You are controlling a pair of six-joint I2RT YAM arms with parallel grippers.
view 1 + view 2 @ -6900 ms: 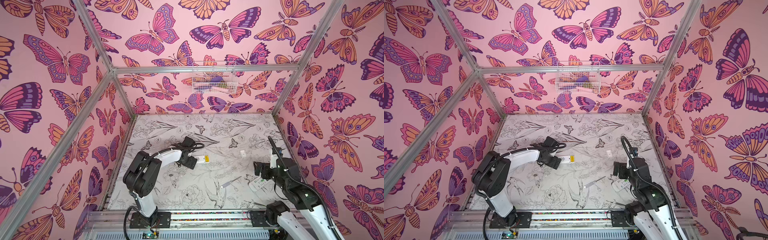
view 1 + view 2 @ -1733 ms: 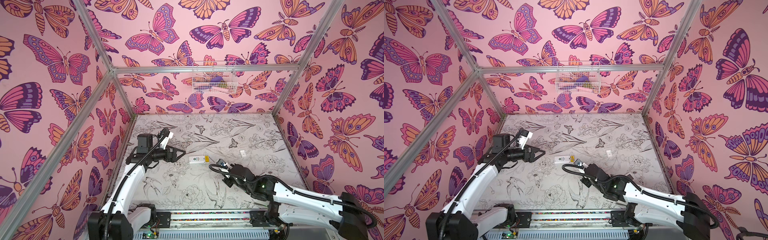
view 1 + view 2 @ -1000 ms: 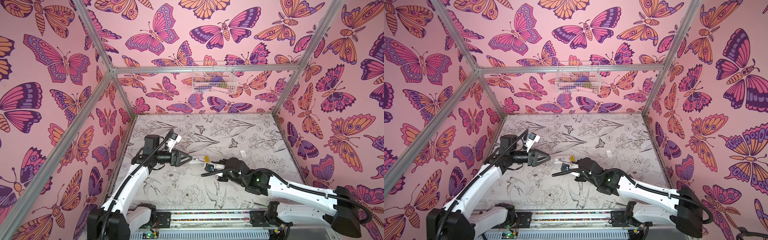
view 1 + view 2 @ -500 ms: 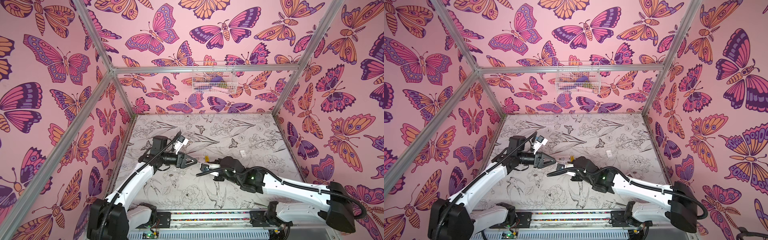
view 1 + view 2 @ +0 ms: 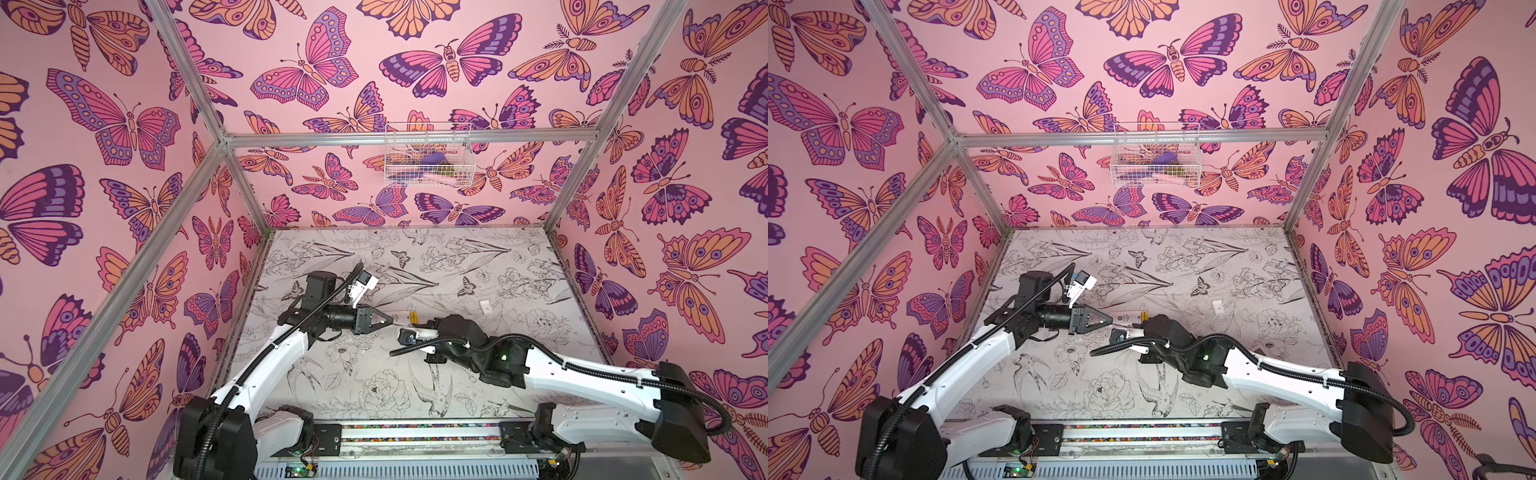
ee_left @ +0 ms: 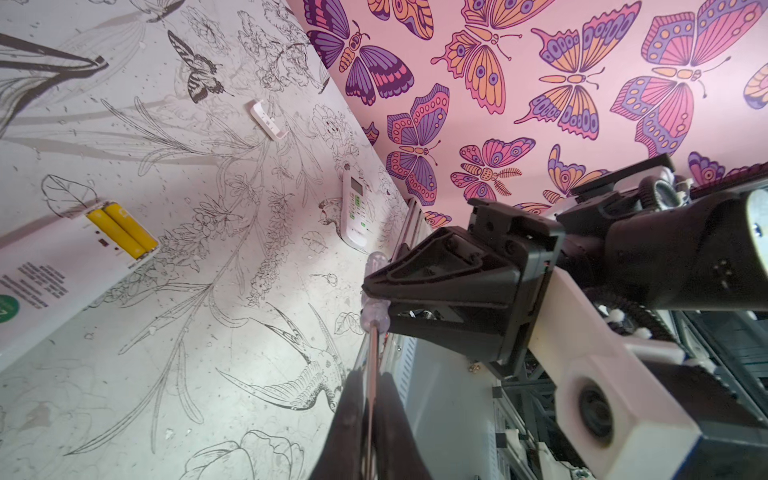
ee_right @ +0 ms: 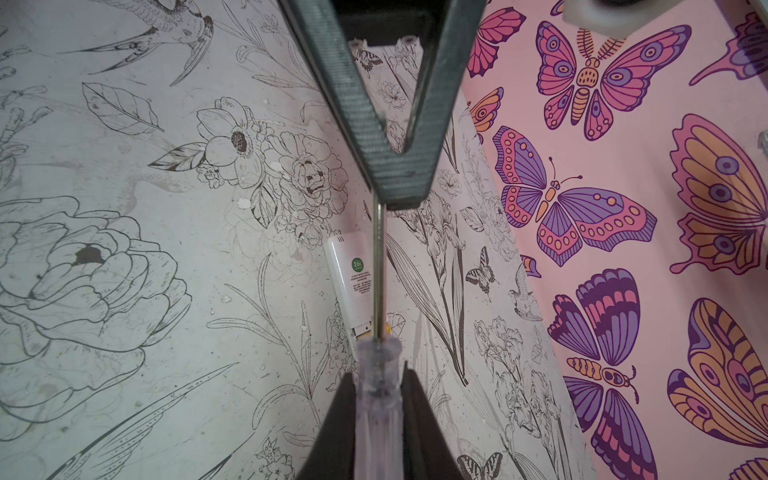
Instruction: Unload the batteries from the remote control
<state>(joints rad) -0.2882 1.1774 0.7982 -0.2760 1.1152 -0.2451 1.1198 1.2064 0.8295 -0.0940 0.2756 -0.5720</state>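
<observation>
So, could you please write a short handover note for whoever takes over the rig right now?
Left gripper: fingers shut on the shaft of the screwdriver.
Right gripper: shut on its clear handle.
Remote lies back up, with its cover off and lying apart. The two yellow batteries are still inside.
Second remote lies face up; its batteries are not visible.
Done: one cover off.
Left: get all batteries out.

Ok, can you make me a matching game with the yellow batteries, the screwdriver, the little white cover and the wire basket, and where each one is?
Things: 1 yellow batteries; 2 screwdriver; 3 white cover; 4 wire basket.
Places: A hanging on the back wall; B inside the open remote; C lying alone on the table; D pinched by fingers at both ends.
Pairs: 1-B, 2-D, 3-C, 4-A.
</observation>
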